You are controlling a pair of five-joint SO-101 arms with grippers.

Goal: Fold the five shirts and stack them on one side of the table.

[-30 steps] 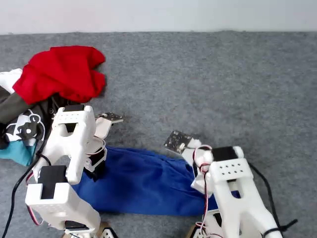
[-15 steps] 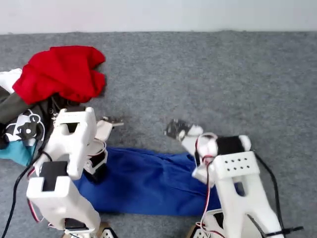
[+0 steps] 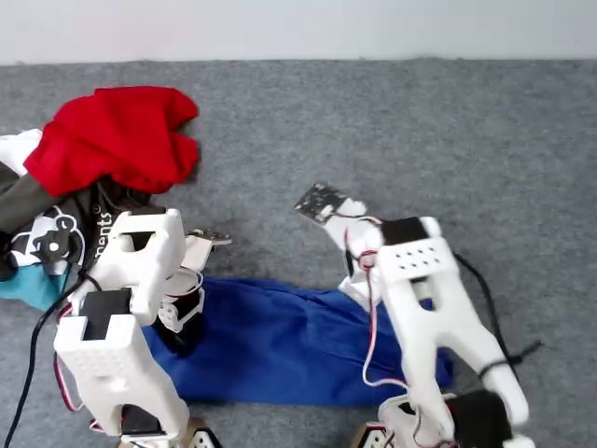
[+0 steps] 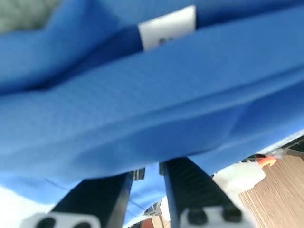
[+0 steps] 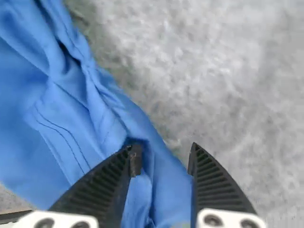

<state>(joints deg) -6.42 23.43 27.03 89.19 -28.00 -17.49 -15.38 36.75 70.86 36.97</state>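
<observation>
Blue shirt [image 3: 280,341] pinched by left gripper [image 4: 149,170]; right gripper [image 5: 164,151] spread over its edge.

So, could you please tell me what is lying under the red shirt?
A dark shirt with a white print pokes out from beneath the red shirt, with a white garment at its side. How far they run underneath is covered.
</observation>
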